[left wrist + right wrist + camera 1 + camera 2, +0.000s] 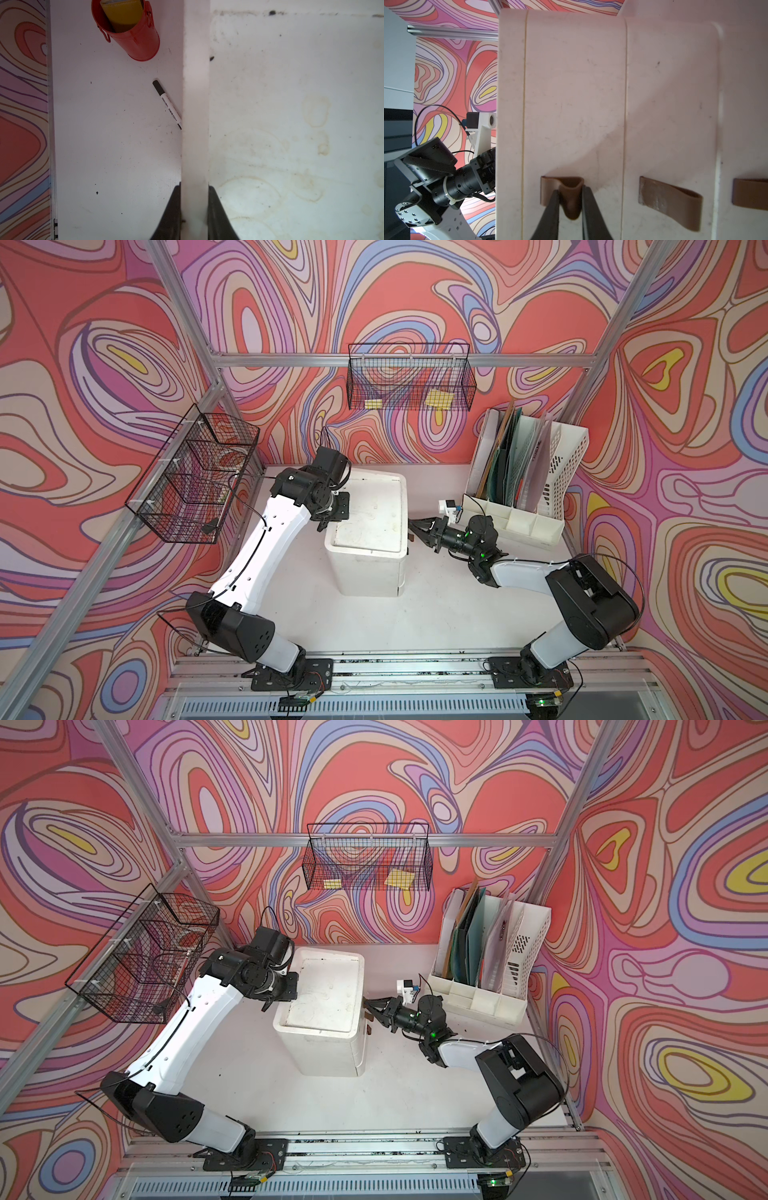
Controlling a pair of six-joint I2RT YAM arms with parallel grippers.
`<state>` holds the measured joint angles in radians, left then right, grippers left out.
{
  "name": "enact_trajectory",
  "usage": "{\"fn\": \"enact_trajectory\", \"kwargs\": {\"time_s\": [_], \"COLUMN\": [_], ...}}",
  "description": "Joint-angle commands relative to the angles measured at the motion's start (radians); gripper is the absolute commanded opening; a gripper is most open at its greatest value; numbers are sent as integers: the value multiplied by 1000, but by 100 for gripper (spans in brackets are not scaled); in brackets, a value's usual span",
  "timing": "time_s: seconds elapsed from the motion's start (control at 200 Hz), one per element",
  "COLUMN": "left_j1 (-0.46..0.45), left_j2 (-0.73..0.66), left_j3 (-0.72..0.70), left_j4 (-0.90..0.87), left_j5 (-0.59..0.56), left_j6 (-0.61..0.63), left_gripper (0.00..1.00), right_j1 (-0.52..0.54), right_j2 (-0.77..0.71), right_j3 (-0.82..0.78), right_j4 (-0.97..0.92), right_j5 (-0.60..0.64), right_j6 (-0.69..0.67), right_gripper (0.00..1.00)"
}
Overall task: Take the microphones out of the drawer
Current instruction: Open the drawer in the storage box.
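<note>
A white drawer unit (365, 526) (322, 1002) stands mid-table, its drawer fronts facing right and looking flush. My right gripper (417, 529) (370, 1006) (569, 190) is shut on the brown strap handle (572, 212) of the uppermost drawer, and the loop is squeezed between the fingers. Two more brown handles (670, 201) (750, 194) hang free on the drawers below. My left gripper (328, 522) (276, 1002) (194, 187) is shut on the raised left rim (195, 104) of the unit's top. The microphone is hidden.
A red cup (126, 29) and a marker (167, 104) sit on the table left of the unit. A white file organiser (523, 472) with folders stands at the back right. Wire baskets hang on the back rail (409, 377) and the left rail (195, 477).
</note>
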<state>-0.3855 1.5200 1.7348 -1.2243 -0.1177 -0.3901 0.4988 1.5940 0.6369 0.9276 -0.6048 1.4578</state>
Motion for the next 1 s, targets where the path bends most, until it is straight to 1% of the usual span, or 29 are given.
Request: {"fn": "enact_trajectory", "kwargs": {"time_s": [0.0,0.085,0.245,0.401,0.526,0.651,0.786,0.991], "left_j1": [-5,-6,-4,-4,-4,-4,-5,-5], "left_j2": [-43,-44,-47,-49,-50,-50,-53,-55], "left_j3": [-2,-2,-2,-4,-11,-6,-6,-6], "left_j4": [37,37,37,34,36,37,41,44], "left_j5": [18,16,9,5,4,7,0,-9], "left_j6": [-22,-22,-18,-14,-12,-10,-6,2], "left_gripper": [3,3,3,3,2,0,0,0], "right_j1": [18,18,18,14,-7,-37,-86,-166], "right_j2": [5,3,-6,-44,-110,-191,-268,-337], "right_j3": [-3,-3,-4,-3,2,19,29,79], "right_j4": [65,64,53,-36,-170,-370,-529,-753], "right_j5": [-5,-4,3,12,21,29,34,35], "right_j6": [-5,-11,-23,-67,-134,-229,-292,-396], "right_gripper": [9,0,0,0,0,0,0,0]}}
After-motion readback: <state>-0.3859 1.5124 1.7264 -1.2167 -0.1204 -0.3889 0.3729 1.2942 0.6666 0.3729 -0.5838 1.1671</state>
